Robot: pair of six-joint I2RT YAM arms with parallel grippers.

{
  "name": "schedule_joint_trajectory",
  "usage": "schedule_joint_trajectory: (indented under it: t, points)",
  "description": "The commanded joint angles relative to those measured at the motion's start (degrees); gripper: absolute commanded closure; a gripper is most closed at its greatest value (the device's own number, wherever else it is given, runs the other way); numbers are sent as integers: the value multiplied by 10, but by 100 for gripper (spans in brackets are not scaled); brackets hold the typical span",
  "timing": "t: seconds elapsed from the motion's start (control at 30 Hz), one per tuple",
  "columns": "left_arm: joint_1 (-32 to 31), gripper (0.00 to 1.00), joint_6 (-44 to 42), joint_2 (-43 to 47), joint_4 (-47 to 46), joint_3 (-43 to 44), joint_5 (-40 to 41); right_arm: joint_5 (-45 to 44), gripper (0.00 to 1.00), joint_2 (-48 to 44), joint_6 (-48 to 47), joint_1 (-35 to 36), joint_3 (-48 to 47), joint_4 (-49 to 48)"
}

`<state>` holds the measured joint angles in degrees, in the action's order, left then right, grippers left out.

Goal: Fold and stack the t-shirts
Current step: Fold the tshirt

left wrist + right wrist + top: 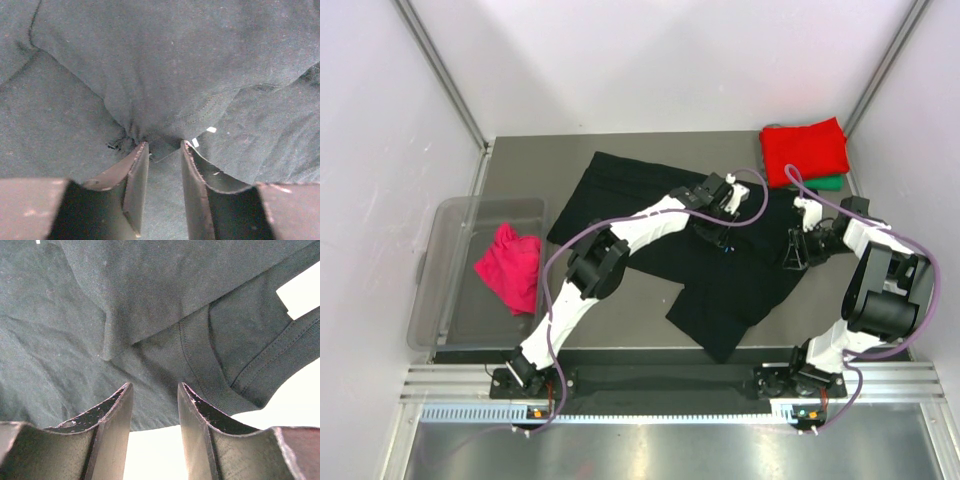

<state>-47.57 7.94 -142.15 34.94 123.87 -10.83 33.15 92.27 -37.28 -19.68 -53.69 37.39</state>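
Note:
The black t-shirt (620, 185) lies spread and rumpled across the middle of the table. My left gripper (718, 235) is down on its middle. In the left wrist view the gripper (164, 146) is open, with its tips pressed onto the black cloth (165, 65), which bunches between them. My right gripper (794, 252) is at the shirt's right edge. In the right wrist view it (154, 386) is open over the cloth's edge (150, 290), beside the ribbed collar (200, 360). The red shirt (805, 150) lies folded on the green one (832, 183). The magenta shirt (510, 265) lies crumpled in a bin.
A clear plastic bin (445, 290) stands at the table's left edge. The folded stack sits in the back right corner. White walls and metal posts close in the table at the back and sides. Purple cables loop off both arms.

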Motion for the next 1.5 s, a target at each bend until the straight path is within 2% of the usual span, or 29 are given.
schedule_joint_trajectory:
  t: [0.0, 0.23, 0.47, 0.67, 0.7, 1.33, 1.47]
  points:
    - [-4, 61, -14, -8, 12, 15, 37, 24, 59, -2, -9, -4, -22, -1]
    - [-9, 61, -22, -4, 14, 15, 62, 24, 59, 2, -10, -4, -24, 2]
    - [-14, 67, -38, -8, 19, 16, 97, 26, 59, 3, -12, -5, -26, 4]
    - [-15, 92, -43, -9, 22, 15, 98, 25, 59, 5, -12, -4, -27, 6]
    - [-15, 100, -44, -7, 22, 15, 99, 25, 59, 5, -12, -5, -27, 6]
    - [-16, 100, -74, 43, 33, 18, 103, 24, 59, 8, -10, -5, -29, 5]
    - [-16, 100, -74, 53, 29, 21, 129, 24, 60, 6, -10, -4, -28, 5]
